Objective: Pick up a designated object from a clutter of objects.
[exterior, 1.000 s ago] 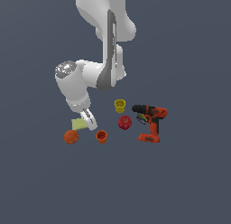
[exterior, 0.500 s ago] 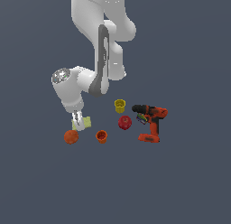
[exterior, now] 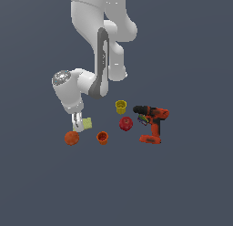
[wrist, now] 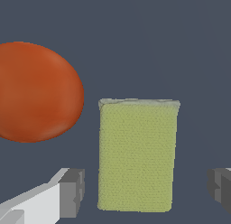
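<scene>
Even, soft simulator light; sharp, shadowless, glare-free renders.

A plain dark grey-blue floor (exterior: 191,184) is seen, on which seven things are laid. A pale yellow-green sponge block (exterior: 86,124) is found at the exterior view's left. An orange ball (exterior: 71,138) is placed near it, at about seven o'clock from it. An orange cup (exterior: 103,137) stands upright at about four o'clock from the block. A red apple (exterior: 126,124) is set at two o'clock from that cup, and a yellow cup (exterior: 121,106) at twelve o'clock from the apple. An orange-and-black drill (exterior: 153,122) is set at three o'clock from the apple.
</scene>
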### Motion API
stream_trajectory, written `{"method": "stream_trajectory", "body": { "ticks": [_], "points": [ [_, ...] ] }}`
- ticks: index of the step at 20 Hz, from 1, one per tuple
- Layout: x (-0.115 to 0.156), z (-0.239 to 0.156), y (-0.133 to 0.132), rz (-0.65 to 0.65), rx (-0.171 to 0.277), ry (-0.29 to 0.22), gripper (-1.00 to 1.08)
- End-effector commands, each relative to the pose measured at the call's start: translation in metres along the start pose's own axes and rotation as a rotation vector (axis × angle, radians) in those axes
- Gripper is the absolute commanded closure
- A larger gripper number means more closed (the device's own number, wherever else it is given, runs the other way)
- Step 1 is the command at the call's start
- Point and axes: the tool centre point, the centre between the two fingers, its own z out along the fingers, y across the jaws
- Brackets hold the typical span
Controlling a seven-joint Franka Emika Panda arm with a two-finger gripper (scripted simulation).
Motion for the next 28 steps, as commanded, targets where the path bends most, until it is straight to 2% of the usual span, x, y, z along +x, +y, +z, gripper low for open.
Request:
{"method": "stream_trajectory", "body": {
  "ticks": [1,9,15,16,28],
  "points": [
    [0.000,0.005,0.000,0.000,-0.001,0.000,-0.92],
    [0.000,0.039,0.002,0.006,0.000,0.000,-0.92],
    [0.000,0.049,0.001,0.007,0.000,0.000,-0.92],
    [0.000,0.049,0.001,0.007,0.000,0.000,1.08],
    [0.000,0.046,0.000,0.005,0.003,0.002,1.08]
  ]
}}
